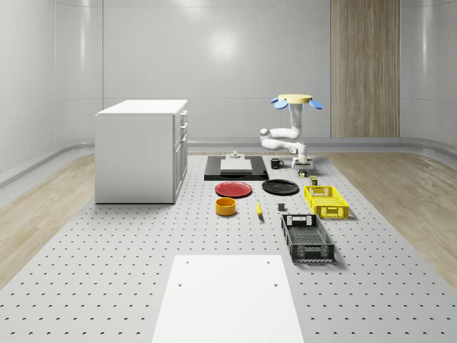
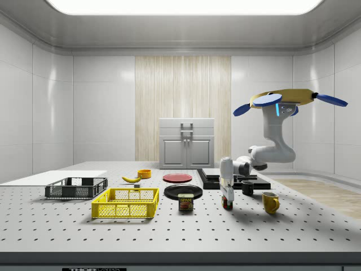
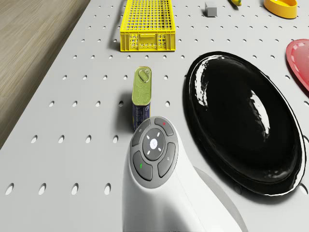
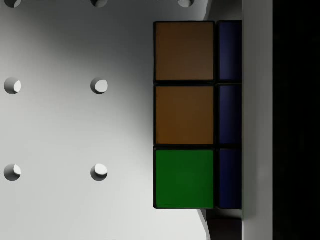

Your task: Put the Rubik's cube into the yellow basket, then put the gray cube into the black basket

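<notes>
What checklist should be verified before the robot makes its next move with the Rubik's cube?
1. Gripper down at the Rubik's cube, low over the table: ok.
2. Cube firmly held between the fingers: cannot tell; the wrist view shows the cube very close, not the grip.
3. Drone hovering above the table's far side in the whole-scene view: ok.
4. Yellow basket holds nothing: ok.
5. Spam can stands between gripper and yellow basket: not ok, lift over it.
6. Gray cube on the table, black basket free: ok.
</notes>
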